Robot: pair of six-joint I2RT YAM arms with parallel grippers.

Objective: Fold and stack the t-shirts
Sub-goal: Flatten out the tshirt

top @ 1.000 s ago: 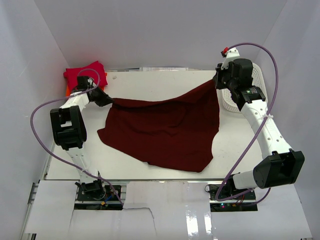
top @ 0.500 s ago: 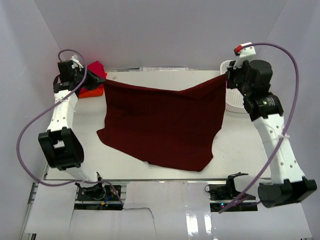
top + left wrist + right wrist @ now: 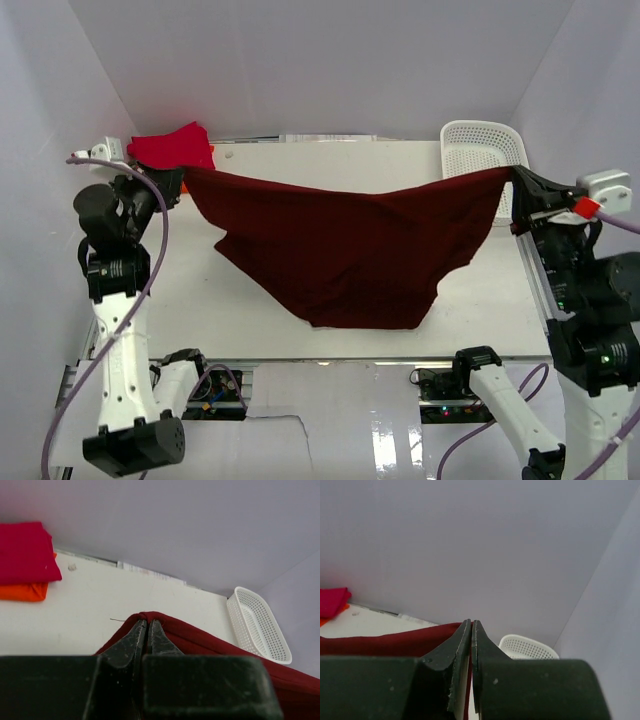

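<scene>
The dark maroon t-shirt hangs stretched in the air between both arms, its lower part drooping toward the table. My left gripper is shut on its left corner; the wrist view shows cloth pinched at the tips of that gripper. My right gripper is shut on the right corner, and maroon cloth runs off to the left of that gripper. A folded crimson red t-shirt lies on a folded orange one at the table's back left corner.
A white mesh basket stands at the back right corner of the table, just behind the shirt's right corner. White walls close in the back and both sides. Cables loop off both arms.
Both arms have risen and pulled apart. The maroon shirt, earlier mostly lying on the table, now hangs taut between them.
</scene>
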